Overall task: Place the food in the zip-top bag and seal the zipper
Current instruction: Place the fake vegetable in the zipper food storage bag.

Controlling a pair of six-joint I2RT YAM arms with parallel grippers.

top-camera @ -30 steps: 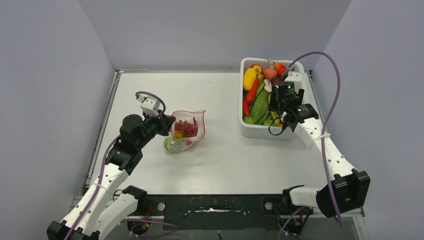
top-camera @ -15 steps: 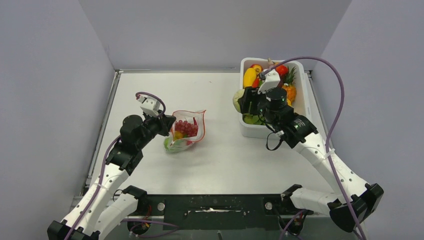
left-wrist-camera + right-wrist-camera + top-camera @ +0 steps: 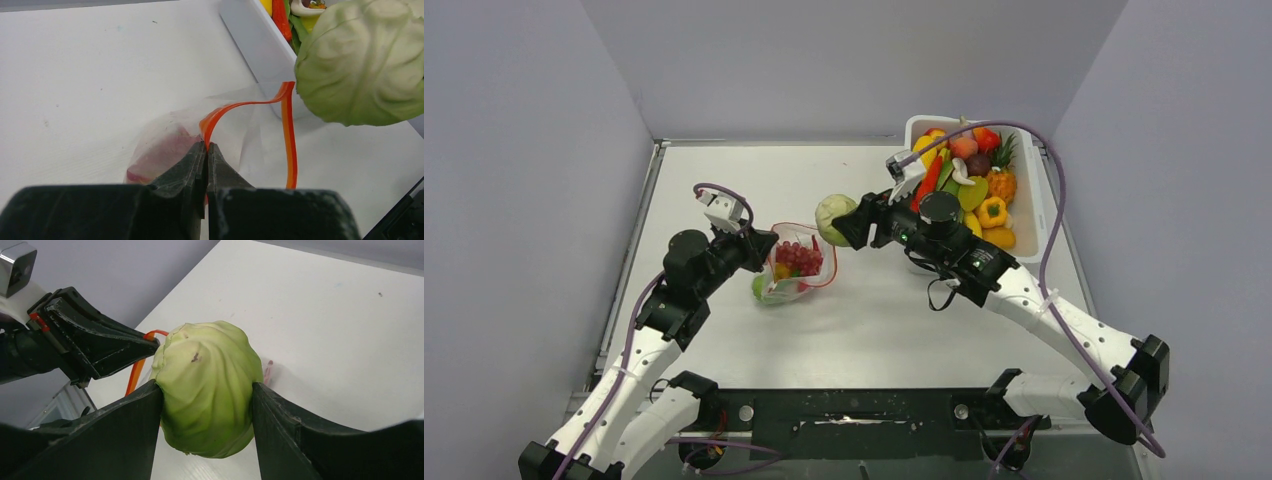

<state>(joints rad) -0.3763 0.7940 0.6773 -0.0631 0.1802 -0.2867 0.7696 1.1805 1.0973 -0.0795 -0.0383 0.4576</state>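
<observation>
Top view: the zip-top bag (image 3: 796,262) is set on the table (image 3: 724,190) at centre-left, part-filled. Red, yellow and green pieces are seen inside. Its zipper (image 3: 804,224) is unsealed and the mouth is held open. The left gripper (image 3: 760,247) is clamped on the bag's 9 o'clock rim. A cabbage (image 3: 827,214) is carried in the right gripper (image 3: 842,220), just off the mouth at 1 o'clock, not yet inside. More food (image 3: 972,190) is seen in the white tub (image 3: 914,123) at 2 o'clock. Most loading and the sealing are judged undone.

Left wrist: the fingers are pressed together on the zipper strip. The mouth loop looks narrow against the cabbage, so snagging is judged likely.

Right wrist: the cabbage is pinched between spread fingers (image 3: 125,435). The left gripper is close at 10 o'clock, so a collision risk is noted.
</observation>
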